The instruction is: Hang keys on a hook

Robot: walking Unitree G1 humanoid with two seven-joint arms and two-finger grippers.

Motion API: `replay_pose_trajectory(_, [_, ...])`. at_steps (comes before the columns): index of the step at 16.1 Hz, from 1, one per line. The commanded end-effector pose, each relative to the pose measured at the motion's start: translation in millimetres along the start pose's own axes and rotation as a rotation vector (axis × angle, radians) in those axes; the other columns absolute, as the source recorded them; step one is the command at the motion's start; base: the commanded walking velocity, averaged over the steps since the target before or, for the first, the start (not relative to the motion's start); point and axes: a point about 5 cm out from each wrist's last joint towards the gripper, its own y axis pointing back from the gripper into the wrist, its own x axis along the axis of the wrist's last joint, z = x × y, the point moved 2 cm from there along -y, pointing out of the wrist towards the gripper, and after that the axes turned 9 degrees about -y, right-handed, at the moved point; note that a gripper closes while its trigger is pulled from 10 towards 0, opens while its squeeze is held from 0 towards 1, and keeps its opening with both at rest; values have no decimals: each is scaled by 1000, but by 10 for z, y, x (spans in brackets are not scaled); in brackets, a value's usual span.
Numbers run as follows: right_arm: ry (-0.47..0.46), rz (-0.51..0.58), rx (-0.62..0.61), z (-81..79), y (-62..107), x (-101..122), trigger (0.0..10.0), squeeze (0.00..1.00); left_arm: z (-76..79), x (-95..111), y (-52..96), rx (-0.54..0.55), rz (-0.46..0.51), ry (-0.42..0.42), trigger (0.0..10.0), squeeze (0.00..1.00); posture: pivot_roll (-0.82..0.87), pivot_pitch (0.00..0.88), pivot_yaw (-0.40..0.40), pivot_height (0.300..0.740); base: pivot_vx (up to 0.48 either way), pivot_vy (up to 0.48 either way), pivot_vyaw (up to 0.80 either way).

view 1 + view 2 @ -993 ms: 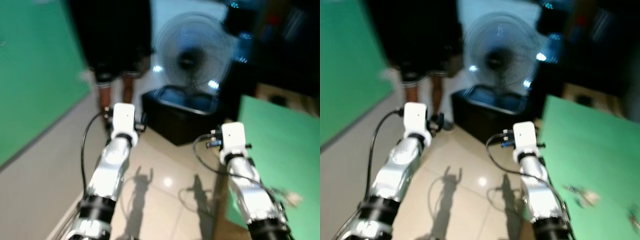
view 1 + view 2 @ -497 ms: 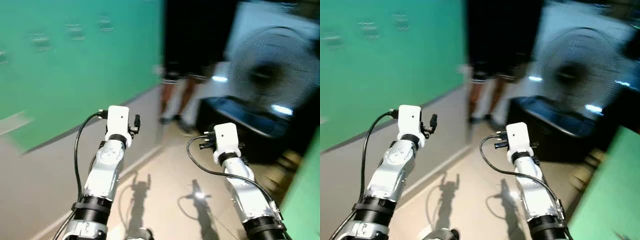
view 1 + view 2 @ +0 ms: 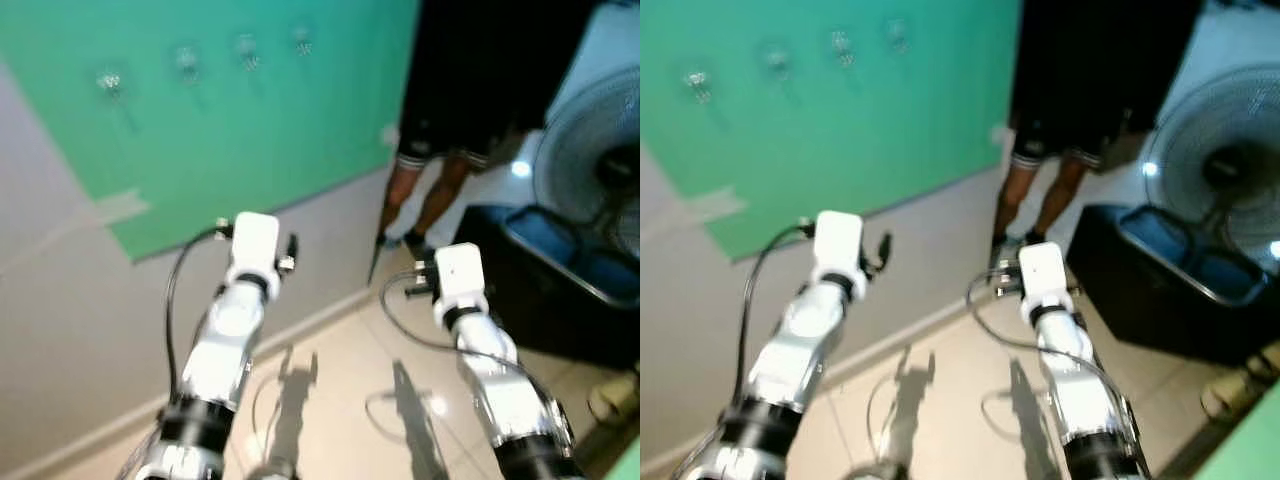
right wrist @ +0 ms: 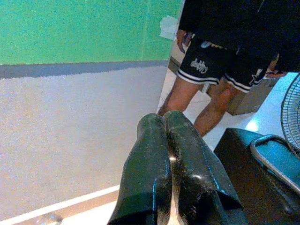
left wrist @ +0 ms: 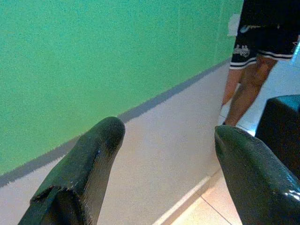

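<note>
Home room (fan [image 3: 1225, 165], tiled floor [image 3: 340, 370])

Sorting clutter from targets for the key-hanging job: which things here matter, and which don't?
Belongs to the job:
hooks on the green panel
left end effector, open
right end effector, shut

Just there:
person
fan
black bin

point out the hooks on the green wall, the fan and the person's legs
hooks [image 3: 110, 82]: left eye view, on the leftmost blurred hook of the row
fan [image 3: 1225, 165]: right eye view, on its dark hub
person's legs [image 4: 178, 96]: right wrist view, on a bare thigh
</note>
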Motion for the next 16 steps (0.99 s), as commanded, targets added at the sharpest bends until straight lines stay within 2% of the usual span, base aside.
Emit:
replay_pose_trajectory(1, [-6, 10, 19, -48, -19, 23, 10000, 0, -69, 18, -13, 14, 5, -14, 10000, 0, -12, 0, 11, 740, 0, 0, 638])
replay_pose_trajectory(3, [-5, 9, 23, -55, -15, 16, 10000, 0, -71, 26, -17, 29, 6, -24, 10000, 0, -11, 0, 10, 740, 0, 0, 638])
replay_pose_trajectory(4, [-4, 9, 26, -57, -11, 10, 10000, 0, -109, 17, -20, 70, 1, -28, 10000, 0, -11, 0, 10, 740, 0, 0, 638])
replay_pose_trajectory(5, [-5, 8, 26, -61, -2, -2, 10000, 0, -100, 7, -11, 60, -1, -50, 10000, 0, -7, 0, 10, 740, 0, 0, 638])
replay_pose_trajectory(6, [-12, 8, 22, -57, 4, -10, 10000, 0, -88, 3, -3, 48, 2, -39, 10000, 0, -8, 0, 10, 740, 0, 0, 638])
replay_pose_trajectory(9, [-115, 56, -11, -35, -5, 72, 10000, 0, -99, 0, 11, 52, -7, -22, 10000, 0, -9, 0, 8, 740, 0, 0, 638])
replay_pose_trajectory(16, [-90, 44, -12, -71, 1, 37, 10000, 0, -30, 24, 55, 25, 21, -62, 10000, 0, -9, 0, 1, 740, 0, 0, 638])
